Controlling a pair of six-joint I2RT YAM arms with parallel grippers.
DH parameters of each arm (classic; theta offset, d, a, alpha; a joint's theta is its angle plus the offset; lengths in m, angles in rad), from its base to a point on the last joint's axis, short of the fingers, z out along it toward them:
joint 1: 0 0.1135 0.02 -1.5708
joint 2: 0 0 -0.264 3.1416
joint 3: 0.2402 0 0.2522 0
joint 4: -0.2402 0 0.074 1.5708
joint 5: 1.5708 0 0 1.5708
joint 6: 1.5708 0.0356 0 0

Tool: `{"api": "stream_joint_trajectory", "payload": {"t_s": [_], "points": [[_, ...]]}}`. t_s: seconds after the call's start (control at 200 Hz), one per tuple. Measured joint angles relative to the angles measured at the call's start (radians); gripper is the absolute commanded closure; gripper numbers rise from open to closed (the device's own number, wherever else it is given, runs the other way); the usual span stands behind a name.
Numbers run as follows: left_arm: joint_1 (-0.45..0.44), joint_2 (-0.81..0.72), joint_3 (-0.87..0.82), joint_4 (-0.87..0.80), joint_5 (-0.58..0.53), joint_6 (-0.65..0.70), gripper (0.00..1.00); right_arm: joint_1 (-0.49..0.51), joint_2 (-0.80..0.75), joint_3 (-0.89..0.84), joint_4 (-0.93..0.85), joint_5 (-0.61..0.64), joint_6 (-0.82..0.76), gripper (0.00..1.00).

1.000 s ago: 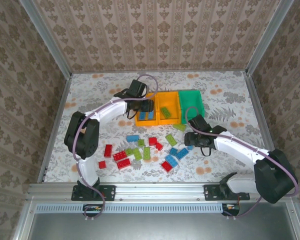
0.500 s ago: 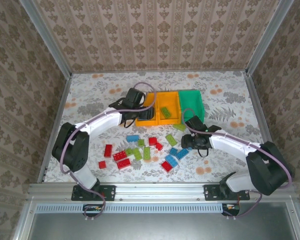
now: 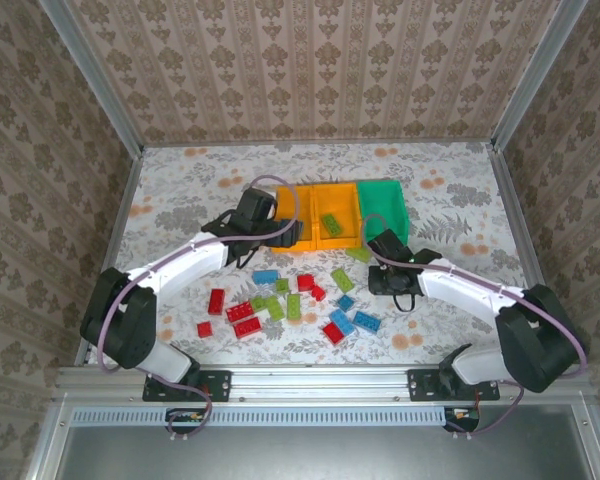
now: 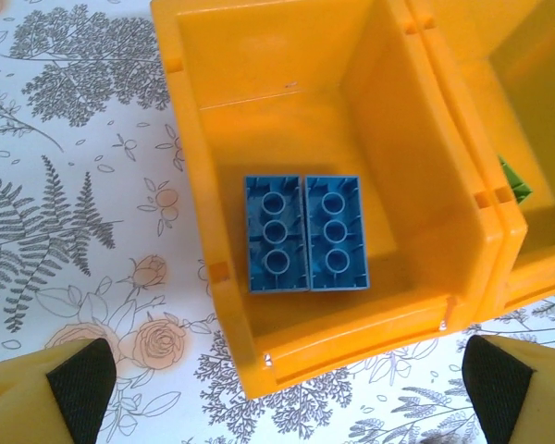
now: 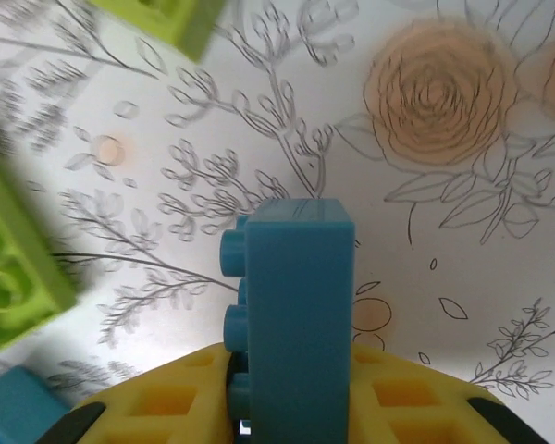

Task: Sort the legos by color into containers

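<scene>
Up close, the right hand (image 5: 296, 405) pinches a blue lego (image 5: 301, 291).

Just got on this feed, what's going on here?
The left end effector hangs open above the left orange bin, where two blue bricks lie side by side. The right end effector is shut on a blue brick. Loose bricks, red, blue and green, lie unsorted on the table between the arms.

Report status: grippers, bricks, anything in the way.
Left gripper open over left orange bin, two blue bricks inside. Right gripper shut on blue brick. Lime green bricks nearby, not touching it.
</scene>
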Motion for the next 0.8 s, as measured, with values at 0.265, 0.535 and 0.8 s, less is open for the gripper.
{"api": "stream_joint_trajectory", "payload": {"t_s": [0.265,0.535,0.8], "points": [[0.0,-0.015,-0.035,-0.001,-0.047,-0.002,0.0,0.006,-0.05,0.091,0.035,-0.006,-0.001,0.77],[0.014,-0.122,-0.145,-0.015,-0.114,-0.039,0.0,0.035,0.108,0.298,0.203,-0.159,0.002,0.74],[0.035,-0.207,-0.24,-0.064,-0.116,-0.051,0.0,0.077,0.397,0.574,0.259,-0.233,0.006,0.71]]}}
